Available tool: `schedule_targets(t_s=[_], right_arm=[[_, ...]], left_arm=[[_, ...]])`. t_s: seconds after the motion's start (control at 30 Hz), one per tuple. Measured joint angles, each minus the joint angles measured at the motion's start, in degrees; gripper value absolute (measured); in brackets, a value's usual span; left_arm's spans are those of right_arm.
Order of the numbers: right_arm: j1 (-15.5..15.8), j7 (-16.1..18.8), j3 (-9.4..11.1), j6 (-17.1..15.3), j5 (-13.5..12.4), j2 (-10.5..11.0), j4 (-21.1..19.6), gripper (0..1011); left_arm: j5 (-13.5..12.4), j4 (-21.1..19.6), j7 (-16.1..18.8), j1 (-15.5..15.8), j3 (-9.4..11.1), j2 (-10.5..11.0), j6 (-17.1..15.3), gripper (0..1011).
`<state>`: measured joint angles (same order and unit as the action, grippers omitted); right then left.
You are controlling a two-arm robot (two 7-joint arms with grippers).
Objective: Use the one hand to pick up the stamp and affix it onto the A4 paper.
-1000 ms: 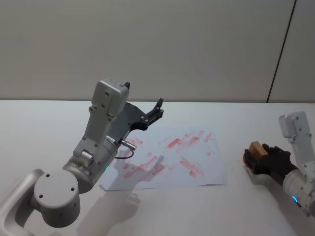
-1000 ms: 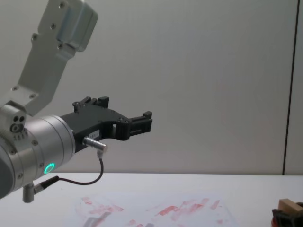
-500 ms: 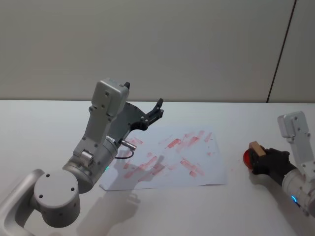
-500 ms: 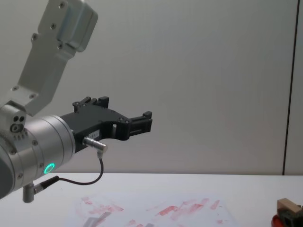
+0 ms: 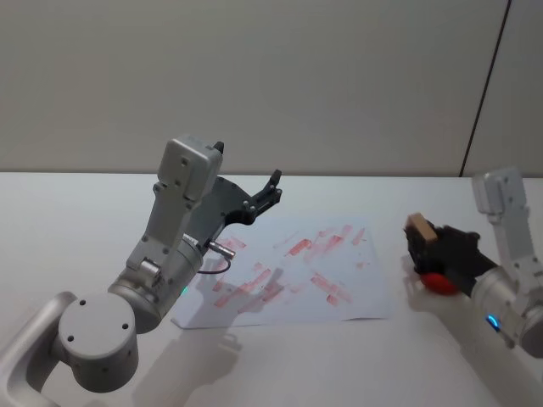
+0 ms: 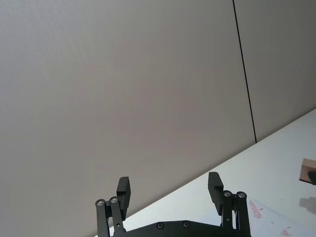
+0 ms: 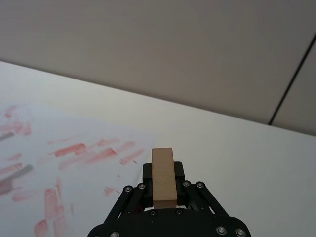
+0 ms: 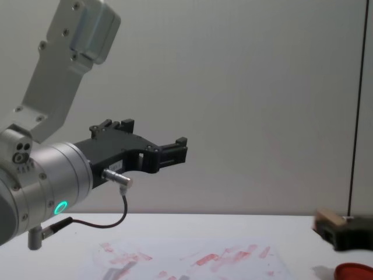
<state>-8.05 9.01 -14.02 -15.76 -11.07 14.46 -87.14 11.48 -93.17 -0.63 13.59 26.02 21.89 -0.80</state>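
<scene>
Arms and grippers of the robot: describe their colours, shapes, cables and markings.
Both arms are silver-grey with rounded joint housings. The left arm carries a green ring light and a thin dark cable looped from a metal plug. The right arm shows a small blue light. The left gripper and right gripper are black, with screw-pinned linkages.

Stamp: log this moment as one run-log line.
right gripper: shut on stamp | stamp: airborne between ink pad and A4 paper, touching neither | left gripper: open, parked high at left

light: bright, even | shadows: soft, falling on table [image 5: 68,222]
</scene>
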Motion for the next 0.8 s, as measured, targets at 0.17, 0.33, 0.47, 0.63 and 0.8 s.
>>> schedule_targets(t_s=[0.17, 0.33, 0.47, 0.63, 0.8], right_arm=[[-0.94, 1.95, -0.56, 0.8, -0.65, -0.9, -0.64, 221], [-2.27, 4.44, -1.6, 0.9, -0.95, -2.32, -0.82, 221], [-3.24, 6.2, -2.48, 0.06, -0.54, -3.34, -0.29, 221], [-4.02, 7.35, -3.39, -1.27, 0.8, -4.2, 0.69, 221], [-4.6, 7.76, -4.44, -2.73, 2.95, -4.95, 2.58, 220]], left_arm=[[0.0, 0.0, 0.0, 0.0, 0.0, 0.0, 0.0, 1002], [0.0, 0.0, 0.0, 0.0, 0.0, 0.0, 0.0, 1003], [0.0, 0.0, 0.0, 0.0, 0.0, 0.0, 0.0, 1002], [0.0, 0.0, 0.0, 0.0, 0.0, 0.0, 0.0, 1003], [0.0, 0.0, 0.0, 0.0, 0.0, 0.0, 0.0, 1003]])
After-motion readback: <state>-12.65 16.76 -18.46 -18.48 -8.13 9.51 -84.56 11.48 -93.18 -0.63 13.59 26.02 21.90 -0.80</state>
